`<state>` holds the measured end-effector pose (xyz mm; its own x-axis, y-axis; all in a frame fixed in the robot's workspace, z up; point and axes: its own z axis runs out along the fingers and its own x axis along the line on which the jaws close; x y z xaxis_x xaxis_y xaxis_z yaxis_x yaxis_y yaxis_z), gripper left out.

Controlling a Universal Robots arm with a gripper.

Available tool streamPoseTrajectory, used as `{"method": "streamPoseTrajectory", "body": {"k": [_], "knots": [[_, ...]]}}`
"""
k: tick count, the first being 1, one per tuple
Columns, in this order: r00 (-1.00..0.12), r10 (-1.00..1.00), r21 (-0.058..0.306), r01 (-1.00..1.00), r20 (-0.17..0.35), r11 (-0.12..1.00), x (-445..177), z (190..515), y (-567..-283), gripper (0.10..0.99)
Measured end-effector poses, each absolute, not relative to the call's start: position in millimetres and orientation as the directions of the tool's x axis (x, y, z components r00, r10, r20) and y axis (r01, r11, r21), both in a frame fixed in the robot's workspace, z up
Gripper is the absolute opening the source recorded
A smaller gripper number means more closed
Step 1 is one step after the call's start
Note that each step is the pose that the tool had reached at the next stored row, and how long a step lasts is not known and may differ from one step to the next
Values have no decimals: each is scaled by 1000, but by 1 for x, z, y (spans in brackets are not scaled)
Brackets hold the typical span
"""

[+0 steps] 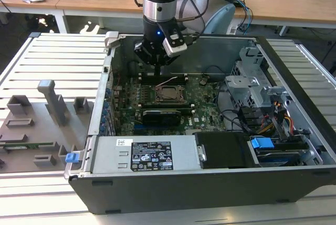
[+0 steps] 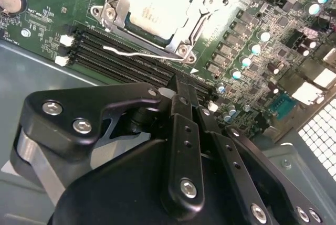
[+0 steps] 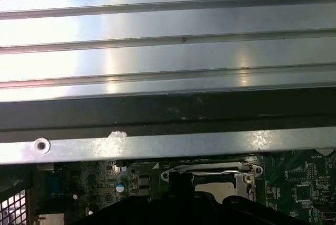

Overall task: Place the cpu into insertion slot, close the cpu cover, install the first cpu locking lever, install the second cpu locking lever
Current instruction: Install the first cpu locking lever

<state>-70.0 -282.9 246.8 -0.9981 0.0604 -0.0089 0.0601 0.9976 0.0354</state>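
The gripper (image 2: 181,95) hangs over the green motherboard (image 2: 252,52), its black fingers (image 2: 184,130) pressed together with no gap between them. Just beyond their tips run the long black memory slots (image 2: 121,57). Past those lies the cpu (image 2: 157,4), seated in the insertion slot (image 2: 113,2) with the cpu cover (image 2: 202,7) framing it. A thin wire lever (image 2: 136,53) slants up from the slot's edge nearest the gripper.

An open computer case (image 1: 294,78) lies on the surface (image 1: 58,57), with the motherboard (image 1: 205,104) flat on its floor and the power supply (image 1: 144,154) along its near wall. The cpu (image 2: 155,2) sits in the insertion slot (image 1: 169,94) near the board's middle, the cpu cover (image 2: 202,10) down around it. The gripper (image 1: 159,70) hangs just behind the slot, and a holder tray (image 1: 37,125) lies outside the case at the exterior view's left.
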Motion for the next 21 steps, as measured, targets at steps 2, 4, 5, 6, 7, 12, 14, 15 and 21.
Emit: {"method": "streamPoseTrajectory", "body": {"k": [2,4,5,6,7,12,14,15,21], "knots": [[-998,59,36,59,-9,998,-69,245,-283,106],[-998,59,36,59,-8,998,-67,243,-283,106],[-998,59,36,59,-8,998,-66,243,-283,106],[-998,59,36,59,-8,998,-66,243,-283,106],[-998,59,35,59,-8,998,-65,243,-283,106],[-998,59,34,59,-8,998,-60,242,-283,106],[-998,59,34,59,-8,998,-60,242,-283,106],[-998,59,34,59,-8,998,-60,242,-283,106],[-998,59,34,58,-9,998,-60,239,-282,106]]}}
